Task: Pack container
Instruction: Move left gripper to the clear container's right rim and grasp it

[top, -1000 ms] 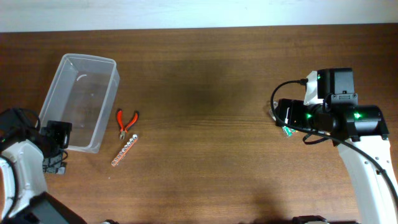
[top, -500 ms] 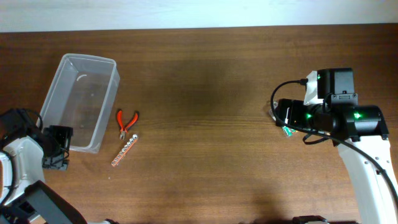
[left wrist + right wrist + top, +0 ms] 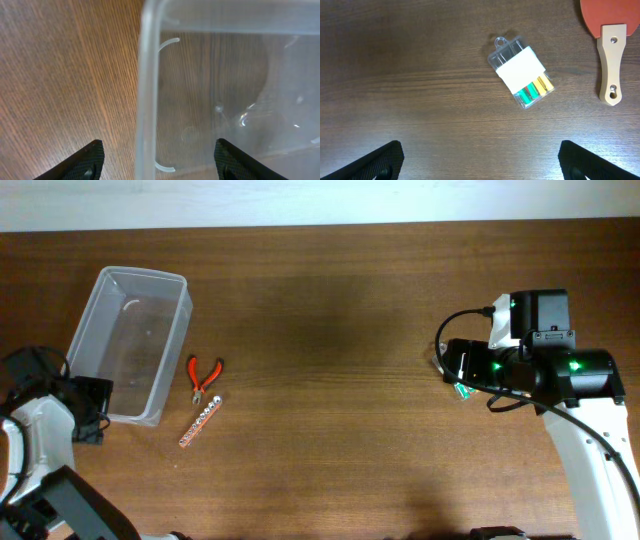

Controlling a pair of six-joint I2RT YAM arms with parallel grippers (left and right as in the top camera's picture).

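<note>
Since a moment ago the left gripper (image 3: 157, 155) has edged up to the container (image 3: 142, 273) at the table's (image 3: 330, 380) left end. Its jaws, slightly narrowed, straddle the rim without gripping. The right gripper (image 3: 480, 155) hangs wide open and empty above a small clear case (image 3: 522, 70).
</note>
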